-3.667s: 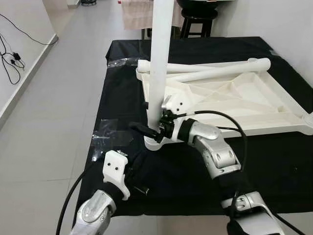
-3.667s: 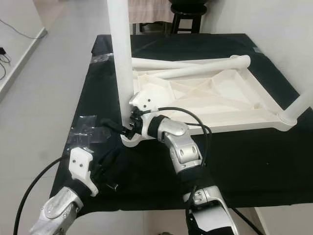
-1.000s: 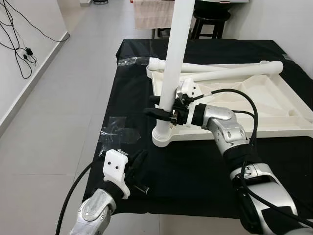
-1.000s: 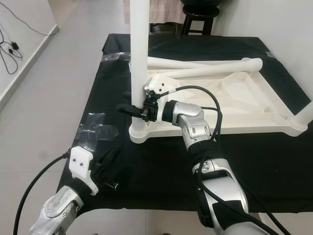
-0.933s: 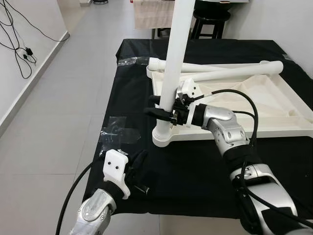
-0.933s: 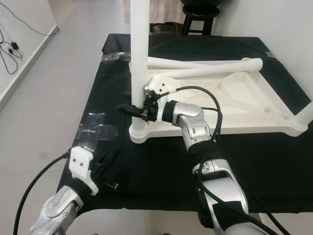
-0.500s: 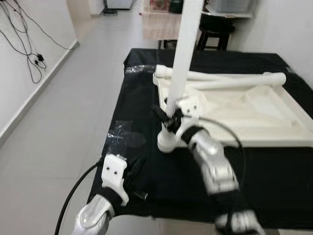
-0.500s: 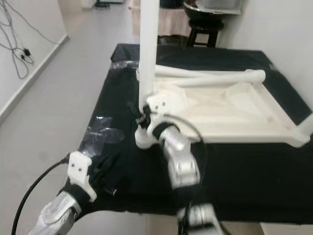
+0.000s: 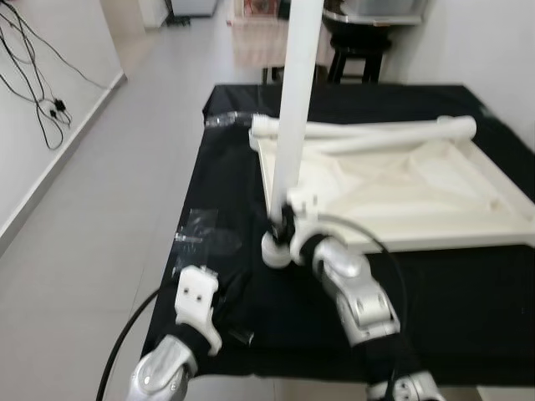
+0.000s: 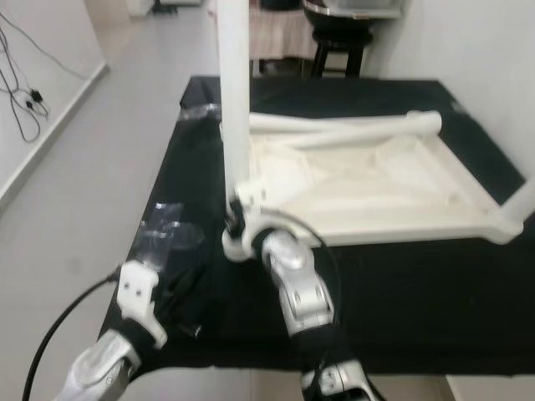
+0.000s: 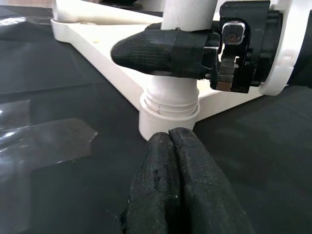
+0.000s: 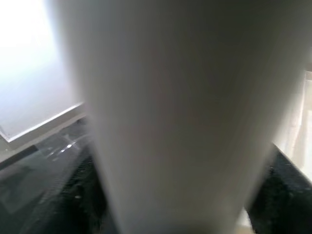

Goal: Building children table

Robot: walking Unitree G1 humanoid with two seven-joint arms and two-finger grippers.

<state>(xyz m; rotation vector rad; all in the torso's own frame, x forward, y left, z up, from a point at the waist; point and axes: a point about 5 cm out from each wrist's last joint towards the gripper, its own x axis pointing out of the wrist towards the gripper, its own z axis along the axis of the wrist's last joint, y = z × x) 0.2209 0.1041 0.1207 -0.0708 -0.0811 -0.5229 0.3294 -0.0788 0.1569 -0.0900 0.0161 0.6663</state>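
Observation:
The white children's table top (image 9: 401, 188) lies upside down on a black cloth. A white leg (image 9: 297, 100) stands upright in the socket (image 11: 169, 105) at its near-left corner. My right gripper (image 9: 279, 227) is shut on that leg just above the socket, with one black finger (image 11: 156, 51) wrapped across its front. In the right wrist view the leg (image 12: 170, 112) is very close between the dark fingers. My left gripper (image 9: 236, 294) rests shut on the cloth a little in front of the socket, holding nothing; its fingers (image 11: 161, 185) are pressed together.
Two loose white legs (image 9: 368, 134) lie across the far side of the table top. Another upright leg (image 10: 518, 200) stands at the right corner. Clear plastic wrap (image 9: 201, 238) lies on the cloth near its left edge. A stool (image 9: 351, 50) stands behind the table; open floor lies left.
The head camera has moved and the picture is blurred. My right arm has swung its elbow toward me, and its gripper sits lower on the leg. The left gripper has stayed put.

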